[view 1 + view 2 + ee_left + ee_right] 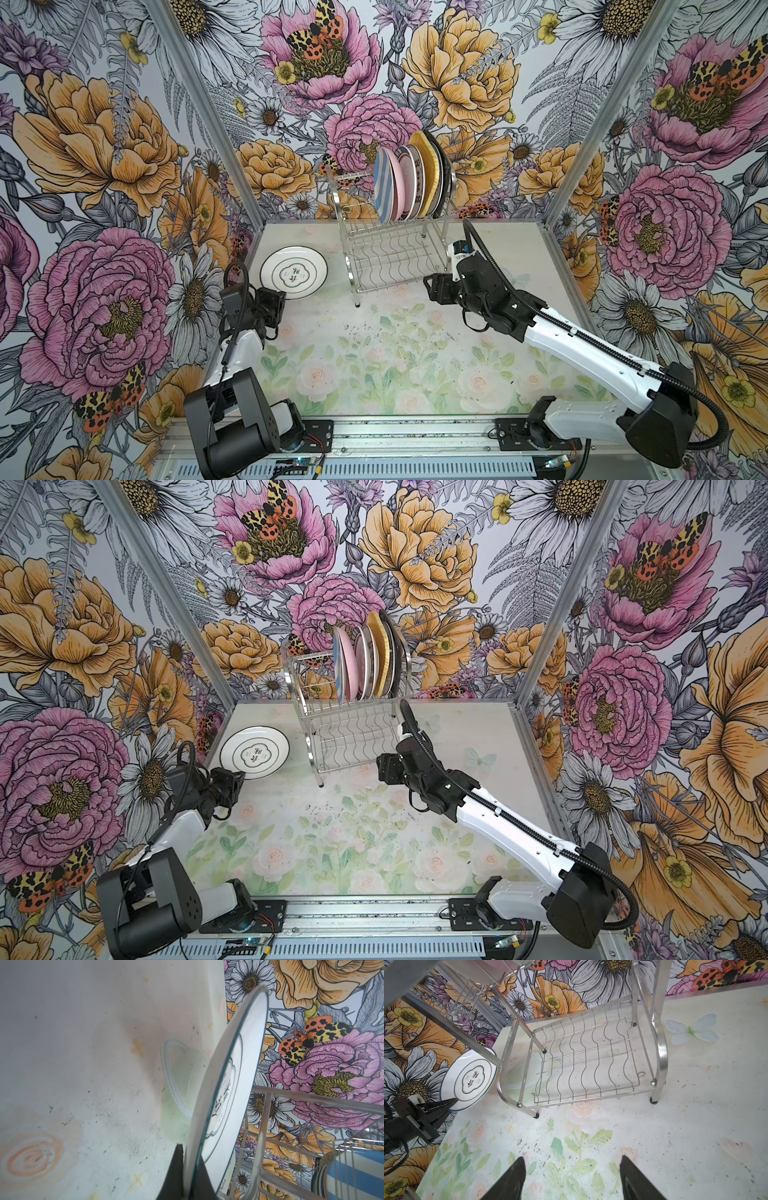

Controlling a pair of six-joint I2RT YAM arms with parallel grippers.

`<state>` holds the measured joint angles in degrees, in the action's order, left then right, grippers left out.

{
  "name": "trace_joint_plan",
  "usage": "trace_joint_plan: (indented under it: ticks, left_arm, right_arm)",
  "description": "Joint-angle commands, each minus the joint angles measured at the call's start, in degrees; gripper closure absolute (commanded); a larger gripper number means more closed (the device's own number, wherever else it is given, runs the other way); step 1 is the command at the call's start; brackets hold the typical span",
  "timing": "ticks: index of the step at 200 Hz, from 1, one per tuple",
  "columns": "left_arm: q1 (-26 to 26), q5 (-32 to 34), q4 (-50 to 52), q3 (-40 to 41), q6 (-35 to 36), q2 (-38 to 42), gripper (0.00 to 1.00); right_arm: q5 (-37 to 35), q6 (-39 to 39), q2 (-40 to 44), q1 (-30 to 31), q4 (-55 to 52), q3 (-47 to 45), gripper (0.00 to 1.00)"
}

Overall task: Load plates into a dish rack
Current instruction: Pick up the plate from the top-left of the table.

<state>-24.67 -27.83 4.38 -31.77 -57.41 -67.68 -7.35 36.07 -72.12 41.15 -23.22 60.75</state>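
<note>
White plate with dark rings [294, 272]: tilted, just left of the dish rack [386, 262], its near rim clamped between the shut jaws of the left pincer [278, 297]. Dish rack: stands at the back of the counter [374, 353], with a row of plates [409, 183] on edge in the right end of its upper tier. Right pincer [572, 1158]: jaws apart, over the counter by the rack's front right corner, well apart from the white plate.

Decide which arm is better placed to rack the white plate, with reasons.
Left: the left hand is shut on the white plate beside the rack; the right hand hangs open, empty.
</note>
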Motion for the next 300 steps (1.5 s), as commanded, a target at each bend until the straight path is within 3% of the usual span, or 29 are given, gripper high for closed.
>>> trace_joint_plan:
  ticks: [1,56,122,227,300]
  left_arm:
    - [-1.07,-2.97,2.31,1.61,2.55,5.60,1.00]
    - [-1.35,-5.73,3.92,6.20,2.17,16.16,1.00]
    - [0.68,-9.82,2.57,9.00,2.09,22.94,1.00]
    - [8.29,-13.14,2.92,9.97,3.48,27.90,1.00]
    - [14.08,-15.67,4.97,10.15,6.92,29.19,1.00]
  right_arm:
    - [2.92,-1.95,-1.35,-0.66,1.62,1.82,0.27]
    - [6.59,-4.10,-5.08,-1.37,1.68,3.95,0.26]
    - [9.88,-6.10,-8.52,-1.92,1.68,6.81,0.26]
    - [12.00,-5.62,-9.24,-1.90,1.69,7.88,0.25]
    - [20.74,-3.33,-12.57,-2.10,2.62,11.81,0.24]
